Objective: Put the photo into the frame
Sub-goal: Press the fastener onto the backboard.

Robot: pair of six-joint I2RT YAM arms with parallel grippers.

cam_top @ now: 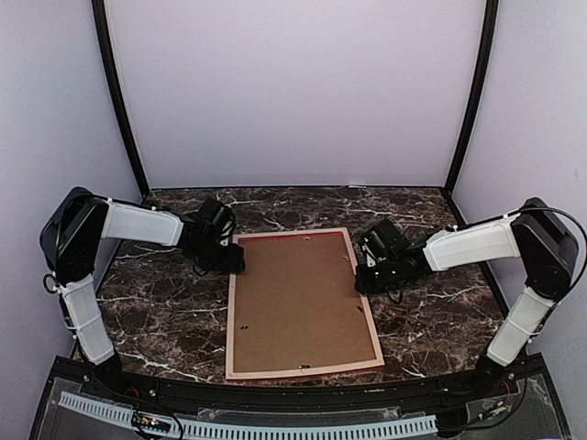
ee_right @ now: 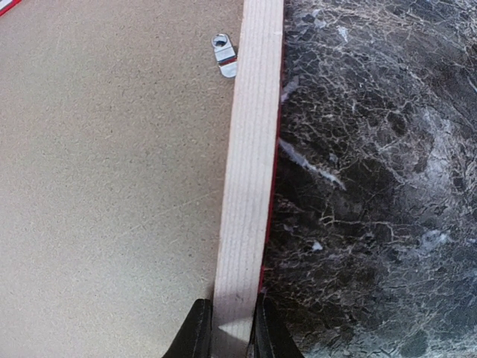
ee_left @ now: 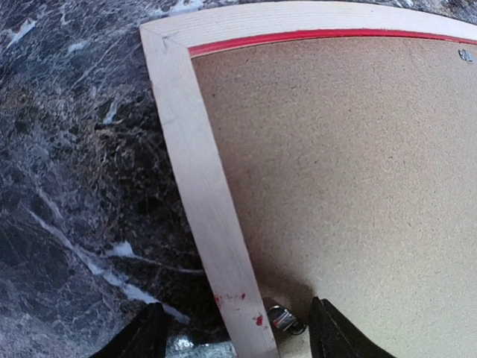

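Both long rails of the frame (cam_top: 304, 370), which lies at the near edge of the tabletop (cam_top: 440, 316), sit between jaws: right gripper (ee_right: 232, 328) pinching its rail, left gripper (ee_left: 238, 328) open, gripping nothing.

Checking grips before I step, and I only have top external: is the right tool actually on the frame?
Observer: Yes. The right wrist view shows the right tool pinching the frame by its pale wood rail.
Operator: Left one?
Observer: The left tool is open. It straddles the left rail, with one finger over the marble table and one over the backing board.
Operator: Any hardware nearby?
Observer: A small metal tab lies on the board beside the right rail.
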